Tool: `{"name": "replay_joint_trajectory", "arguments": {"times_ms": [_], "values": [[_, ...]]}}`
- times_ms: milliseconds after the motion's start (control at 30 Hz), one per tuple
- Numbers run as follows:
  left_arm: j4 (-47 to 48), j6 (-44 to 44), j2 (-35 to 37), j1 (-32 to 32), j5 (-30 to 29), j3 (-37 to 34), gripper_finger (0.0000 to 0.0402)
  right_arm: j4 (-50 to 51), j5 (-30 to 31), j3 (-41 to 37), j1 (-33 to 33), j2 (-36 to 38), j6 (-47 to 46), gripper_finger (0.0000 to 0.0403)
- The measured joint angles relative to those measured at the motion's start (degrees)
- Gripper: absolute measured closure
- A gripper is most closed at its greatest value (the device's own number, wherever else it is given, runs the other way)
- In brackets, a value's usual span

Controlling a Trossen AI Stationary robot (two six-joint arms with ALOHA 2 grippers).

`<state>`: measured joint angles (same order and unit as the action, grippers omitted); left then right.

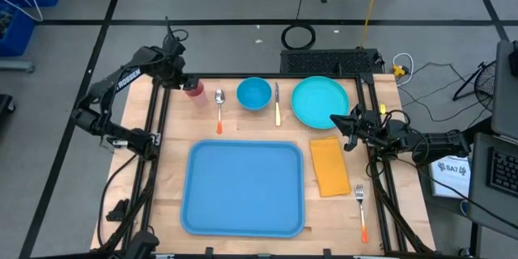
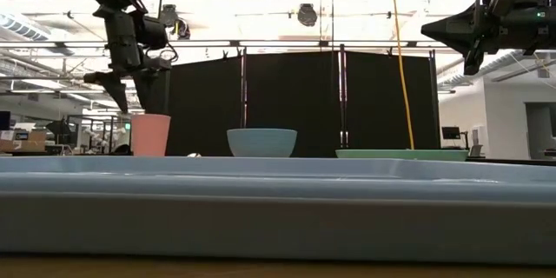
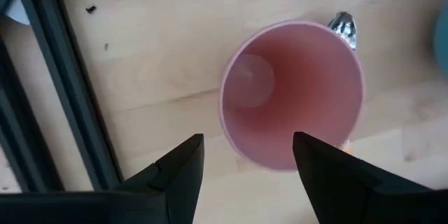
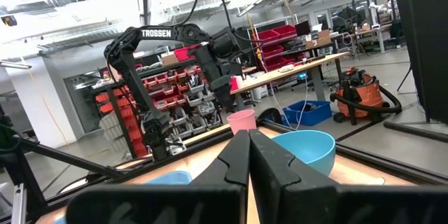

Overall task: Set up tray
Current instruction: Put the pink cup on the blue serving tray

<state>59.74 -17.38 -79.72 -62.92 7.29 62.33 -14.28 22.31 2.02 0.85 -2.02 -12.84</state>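
The light-blue tray (image 1: 243, 188) lies flat on the near middle of the table and fills the foreground of the low view (image 2: 278, 200). A pink cup (image 1: 194, 93) stands upright at the far left. My left gripper (image 3: 246, 147) hovers open just above the cup (image 3: 294, 94), one finger outside its rim and one over its opening. In the low view the left gripper (image 2: 113, 87) hangs up and to the left of the cup (image 2: 149, 135). My right gripper (image 1: 340, 125) is shut (image 4: 248, 140) and raised high (image 2: 430, 28) between plate and napkin.
Along the far edge lie a spoon (image 1: 219, 107), a blue bowl (image 1: 253, 93), a knife (image 1: 277, 104) and a round teal plate (image 1: 320, 101). An orange-yellow napkin (image 1: 329, 166) and a fork (image 1: 361, 210) lie to the right of the tray. Black frame rails (image 1: 154, 129) border the table.
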Motion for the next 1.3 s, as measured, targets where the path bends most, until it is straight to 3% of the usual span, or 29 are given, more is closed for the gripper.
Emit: {"name": "replay_joint_trajectory", "arguments": {"times_ms": [433, 1000, 1133, 1300], "values": [[-4.11, -2.33, -0.25, 0.04, -3.31, -1.86, 0.0179, -0.02, 0.00, 0.02, 0.01, 0.00, -0.02, 0.0403], [-5.54, -2.43, -5.49, 0.96, -3.24, -1.89, 0.0182, -0.02, -0.07, 0.02, 0.01, 0.00, 0.00, 0.0403], [-4.82, -2.26, -5.49, 0.92, -3.30, -1.89, 0.0224, -0.01, -0.07, 0.02, 0.01, 0.00, -0.01, 0.0403], [-3.55, -1.24, -5.49, 0.92, -3.32, -1.89, 0.0333, 0.00, -0.07, 0.02, -0.01, 0.00, -0.02, 0.0403]]}}
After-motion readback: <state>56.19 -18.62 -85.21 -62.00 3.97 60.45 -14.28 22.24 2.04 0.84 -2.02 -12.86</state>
